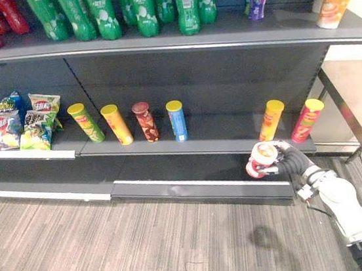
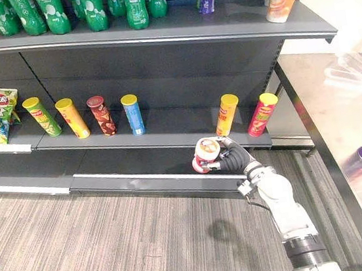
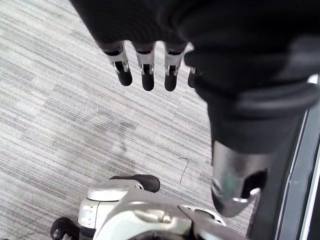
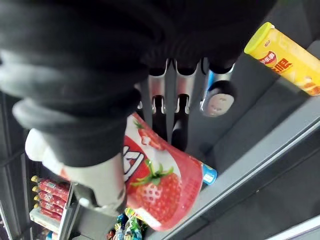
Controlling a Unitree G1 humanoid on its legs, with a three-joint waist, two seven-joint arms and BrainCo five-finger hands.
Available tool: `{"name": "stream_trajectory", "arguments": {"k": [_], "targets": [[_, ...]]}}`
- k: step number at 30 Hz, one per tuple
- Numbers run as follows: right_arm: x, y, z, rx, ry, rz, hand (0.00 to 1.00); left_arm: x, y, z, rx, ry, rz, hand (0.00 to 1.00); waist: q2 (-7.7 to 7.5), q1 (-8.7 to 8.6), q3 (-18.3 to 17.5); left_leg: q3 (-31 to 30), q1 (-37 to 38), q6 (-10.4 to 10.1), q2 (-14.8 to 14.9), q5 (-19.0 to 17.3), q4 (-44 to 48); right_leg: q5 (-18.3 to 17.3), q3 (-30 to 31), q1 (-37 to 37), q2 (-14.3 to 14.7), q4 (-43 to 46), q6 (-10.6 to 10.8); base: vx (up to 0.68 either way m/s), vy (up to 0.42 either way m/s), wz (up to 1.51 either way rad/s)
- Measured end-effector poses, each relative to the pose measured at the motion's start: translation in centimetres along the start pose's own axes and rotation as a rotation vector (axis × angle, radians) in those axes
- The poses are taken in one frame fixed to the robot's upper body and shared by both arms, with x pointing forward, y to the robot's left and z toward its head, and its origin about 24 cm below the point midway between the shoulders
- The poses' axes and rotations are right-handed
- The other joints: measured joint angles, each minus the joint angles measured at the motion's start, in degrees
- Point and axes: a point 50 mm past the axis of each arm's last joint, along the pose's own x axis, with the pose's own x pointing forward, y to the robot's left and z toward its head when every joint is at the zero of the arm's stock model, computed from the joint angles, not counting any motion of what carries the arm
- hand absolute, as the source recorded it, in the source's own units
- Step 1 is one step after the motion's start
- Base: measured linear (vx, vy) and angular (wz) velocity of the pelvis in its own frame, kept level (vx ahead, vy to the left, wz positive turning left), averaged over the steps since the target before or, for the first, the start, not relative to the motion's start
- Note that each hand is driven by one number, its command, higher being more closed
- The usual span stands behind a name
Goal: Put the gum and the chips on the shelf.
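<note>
Right hand [image 1: 291,161] fingers clenched round a red-and-white strawberry gum canister [image 1: 262,159] at the front edge of the lower shelf [image 1: 215,146]; left hand [image 3: 147,70] fingers straight, released, above the floor [image 3: 60,125]

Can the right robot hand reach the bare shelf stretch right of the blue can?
Probably yes: the right robot hand holds the strawberry tub by the shelf's front edge, and nothing blocks that spot.

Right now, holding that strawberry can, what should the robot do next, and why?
Probably ease the right hand forward: its strawberry can hangs at the shelf edge, before the gap beside the yellow tube. The left hand hangs open.
</note>
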Motion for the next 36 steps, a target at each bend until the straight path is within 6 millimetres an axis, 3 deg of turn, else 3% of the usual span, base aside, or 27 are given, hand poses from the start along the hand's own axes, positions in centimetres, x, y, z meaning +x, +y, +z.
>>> {"name": "stream_trajectory", "arguments": {"k": [2,5,9,12,14,16,17,19,23,28,32,33,35,36], "targets": [[-0.1,0.0,-0.1,-0.004,0.006,-0.006,1.00,0.1,-0.2,0.5,-0.006,-0.013,0.006,0.00,0.86,0.84,0.60,2.53,-7.10,-0.08,3.38,-5.81,14.12,0.53,0.01,0.07,1.54,-2.10,0.78,-0.04,-0.109,-0.09],[-0.1,-0.1,-0.1,-0.011,0.007,-0.008,1.00,0.1,-0.3,0.5,-0.016,-0.012,0.014,0.00,1.33,1.10,1.13,4.06,-13.02,0.07,7.33,-6.34,28.92,0.11,-0.22,0.97,2.41,-1.98,0.10,0.00,-0.041,0.17],[0.3,0.3,0.1,-0.005,-0.004,0.005,1.00,0.0,-1.2,-0.1,-0.034,0.007,0.004,0.00,1.61,2.84,1.73,3.78,-13.54,-2.51,7.78,-4.74,30.12,-0.18,0.12,2.01,1.99,-2.09,-0.50,-0.01,-0.028,-0.05],[1.0,1.1,0.0,-0.005,0.002,0.030,1.00,-0.1,-1.1,-0.7,-0.039,0.023,0.008,0.00,1.15,2.74,2.23,3.26,-13.67,-3.96,9.88,-6.98,27.40,0.29,0.13,2.29,0.98,-1.82,-0.29,0.03,0.023,-0.14],[1.1,1.2,-0.2,-0.014,0.011,0.019,1.00,-0.1,-1.1,-0.9,-0.042,0.025,0.008,0.00,1.23,2.70,2.21,0.75,-13.46,-6.48,11.91,-4.53,22.47,0.29,1.11,2.42,0.53,-1.77,-0.27,0.11,0.097,-0.25],[1.0,1.1,-0.4,-0.018,0.019,0.017,1.00,-0.3,-1.3,-1.4,-0.050,0.025,0.006,0.00,2.19,2.66,2.10,-2.79,-10.57,-7.29,14.04,3.82,15.74,-0.45,3.41,3.14,0.43,-1.53,1.63,0.21,0.220,-0.44],[0.9,1.2,-0.5,-0.016,0.020,0.018,1.00,-0.3,-1.2,-1.4,-0.051,0.023,0.009,0.00,2.35,2.64,2.02,-2.78,-9.34,-7.67,13.70,2.52,14.96,-0.73,4.05,3.23,-0.21,-1.21,2.18,0.17,0.210,-0.32],[1.0,1.3,-0.3,-0.021,0.000,0.026,1.00,0.0,-0.7,-0.3,-0.042,-0.014,0.017,0.00,0.18,2.26,2.28,-0.93,-8.58,-6.90,11.24,0.39,14.11,-0.36,5.56,2.88,-3.05,-1.09,2.87,0.13,0.205,-0.18],[0.8,1.4,-0.4,-0.017,0.001,0.025,1.00,0.1,-0.5,0.2,-0.031,-0.026,0.016,0.00,-0.37,2.25,2.25,0.62,-6.58,-5.50,8.35,-2.63,14.19,1.03,6.71,1.93,-6.52,2.36,4.09,0.11,0.197,-0.16],[-1.0,2.3,-1.2,0.003,0.036,0.029,1.00,0.2,-0.4,0.0,0.003,-0.021,-0.004,0.00,-0.61,2.21,0.08,0.87,-2.25,-4.60,5.63,-3.26,8.00,5.90,9.16,-4.21,-9.77,15.41,-0.26,0.11,0.203,0.01],[-1.0,2.4,-0.8,-0.001,0.011,0.028,1.00,0.2,-0.1,0.2,0.012,-0.029,-0.009,0.00,-1.39,2.27,-0.24,1.54,0.53,-2.87,5.36,-3.24,5.12,11.45,9.19,-9.91,-11.83,25.58,-1.33,0.14,0.111,-0.09],[-1.0,2.5,-0.7,0.000,0.002,0.027,1.00,0.2,0.0,0.2,0.013,-0.031,-0.007,0.00,-1.16,2.23,-0.10,1.62,0.88,-2.70,5.57,-3.31,5.07,10.49,9.16,-10.88,-11.96,27.60,-1.72,0.17,0.042,-0.13],[-0.6,2.7,-0.1,-0.003,-0.039,0.031,1.00,0.2,0.0,0.5,0.014,-0.035,-0.008,0.00,-0.96,2.18,-0.11,2.46,3.04,-2.58,7.07,-3.58,4.28,3.69,7.46,-14.27,-10.58,30.75,-2.26,0.18,-0.026,-0.14],[-0.5,2.6,0.0,-0.007,-0.048,0.031,1.00,0.3,0.0,0.8,0.012,-0.041,-0.008,0.00,-0.80,2.14,-0.01,2.48,3.34,-2.77,7.60,-3.70,4.27,2.56,7.01,-15.17,-9.84,30.08,-2.42,0.15,-0.061,-0.07]]}}
